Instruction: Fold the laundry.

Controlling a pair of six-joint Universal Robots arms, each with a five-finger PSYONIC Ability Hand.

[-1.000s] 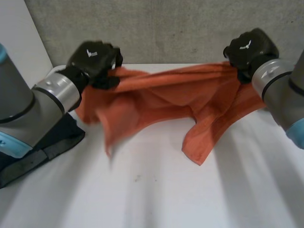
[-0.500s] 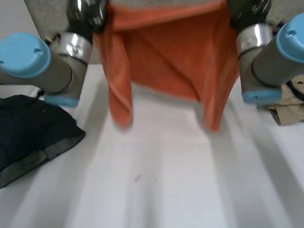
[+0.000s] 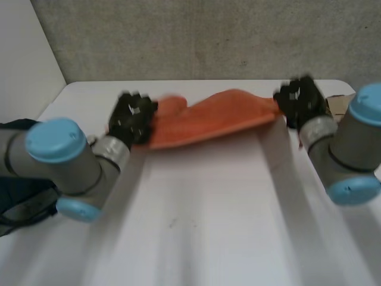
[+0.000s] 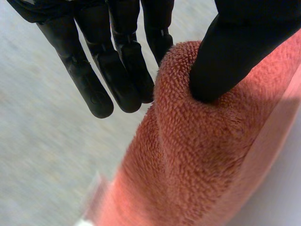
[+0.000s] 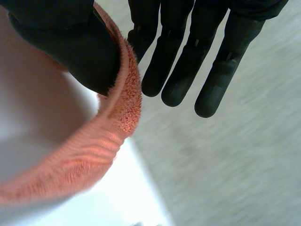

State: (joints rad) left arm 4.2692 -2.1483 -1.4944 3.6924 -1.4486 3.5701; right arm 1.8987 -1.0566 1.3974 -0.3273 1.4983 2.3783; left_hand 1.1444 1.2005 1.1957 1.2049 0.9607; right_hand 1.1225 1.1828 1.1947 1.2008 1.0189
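An orange towel stretches in a low band across the far part of the white table, held at both ends. My left hand holds its left end. In the left wrist view the thumb presses the terry towel against the straight fingers. My right hand holds the right end. In the right wrist view its thumb clamps the towel's edge, with the fingers straight behind it.
A dark garment lies at the table's left edge beside my left arm. A beige item sits at the far right behind my right hand. A grey wall rises behind the table.
The towel was lifted high and hung down between both hands half a second ago. Both hands have since come down and forward, bringing it low over the far part of the table.
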